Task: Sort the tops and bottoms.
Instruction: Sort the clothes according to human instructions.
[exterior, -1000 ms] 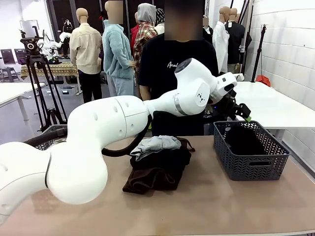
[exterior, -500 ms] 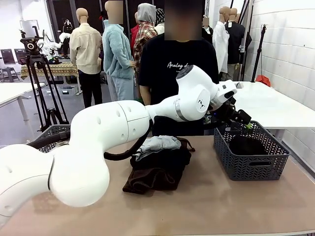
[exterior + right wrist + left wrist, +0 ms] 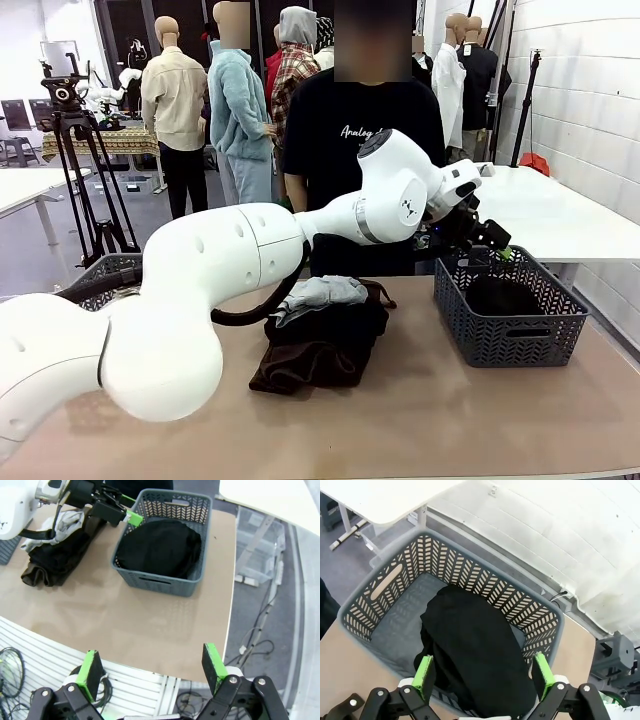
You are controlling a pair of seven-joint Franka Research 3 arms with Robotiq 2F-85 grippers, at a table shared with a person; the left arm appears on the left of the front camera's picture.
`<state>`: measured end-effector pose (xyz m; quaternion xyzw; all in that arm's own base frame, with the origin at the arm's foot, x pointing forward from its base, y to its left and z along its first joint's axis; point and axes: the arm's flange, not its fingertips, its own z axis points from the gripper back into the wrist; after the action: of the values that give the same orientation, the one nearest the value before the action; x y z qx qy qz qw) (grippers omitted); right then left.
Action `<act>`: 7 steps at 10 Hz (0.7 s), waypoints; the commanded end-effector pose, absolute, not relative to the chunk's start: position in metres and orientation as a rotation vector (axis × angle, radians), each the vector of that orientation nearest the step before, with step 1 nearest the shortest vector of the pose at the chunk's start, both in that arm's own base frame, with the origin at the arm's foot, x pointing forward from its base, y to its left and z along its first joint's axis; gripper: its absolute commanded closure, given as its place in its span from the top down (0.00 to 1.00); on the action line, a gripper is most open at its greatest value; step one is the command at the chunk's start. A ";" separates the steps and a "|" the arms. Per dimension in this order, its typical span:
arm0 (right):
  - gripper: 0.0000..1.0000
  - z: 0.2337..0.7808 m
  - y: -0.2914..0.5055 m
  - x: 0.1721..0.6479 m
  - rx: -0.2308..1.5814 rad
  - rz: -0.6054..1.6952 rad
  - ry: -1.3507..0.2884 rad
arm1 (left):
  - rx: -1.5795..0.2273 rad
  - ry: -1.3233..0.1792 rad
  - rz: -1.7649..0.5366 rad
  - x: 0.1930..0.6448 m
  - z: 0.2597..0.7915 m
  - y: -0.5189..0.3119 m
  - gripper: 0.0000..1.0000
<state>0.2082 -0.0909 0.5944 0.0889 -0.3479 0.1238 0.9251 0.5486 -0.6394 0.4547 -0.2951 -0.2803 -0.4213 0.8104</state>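
**Step in hand (judged): clear L arm from basket, then go for next garment.**

1. Status. Clock refs: front view, table centre = dial, person at 12. Black garment (image 3: 475, 650) lies inside the grey basket (image 3: 395, 575) at 3 o'clock. Left gripper (image 3: 485, 672) hangs above it, fingers spread wide, nothing between the pads. Drop looks complete.
2. Right gripper (image 3: 150, 667) hovers high off the table's 6 o'clock edge, fingers spread, empty.
3. Pile at dial centre: grey-blue garment (image 3: 318, 293) on top, a second black garment (image 3: 330, 325) under it, dark brown garment (image 3: 300, 368) lowest, spilling toward 7.

**Procedure**

- Lift L arm straight up before any sideways travel, so the fingers cannot hook the lattice rim or drag cloth out.
- Check pads are free of fabric before swinging toward 9.
- Approx. approach for next pick: from above, onto the grey-blue layer alone. Pinch one raised fold; a deep grab risks taking the black layer too.
- Keep R arm parked; L forearm spans the table's far half.

**Orientation**

- Basket garment: bunched mound, no collar or waist readable, so heading cannot be told. In the left wrist view its long axis runs 11 to 5, diagonal across the basket floor.
- Pile: long axis approx. 1 to 7 in front view. Grey-blue piece sits at the 1 end, crumpled, elongated roughly 3 to 9.
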 end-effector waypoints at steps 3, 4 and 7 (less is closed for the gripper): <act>1.00 0.593 -0.091 0.208 0.182 0.258 -0.704 | -0.622 -0.602 -0.902 0.549 0.456 -0.638 1.00; 1.00 0.593 -0.091 0.208 0.182 0.258 -0.704 | -0.622 -0.602 -0.902 0.549 0.456 -0.638 1.00; 1.00 0.593 -0.091 0.208 0.182 0.258 -0.704 | -0.622 -0.602 -0.902 0.549 0.456 -0.638 1.00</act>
<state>0.2082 -0.0910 0.5944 0.0889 -0.3479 0.1238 0.9251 0.5485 -0.6394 0.4543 -0.2949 -0.2811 -0.4211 0.8104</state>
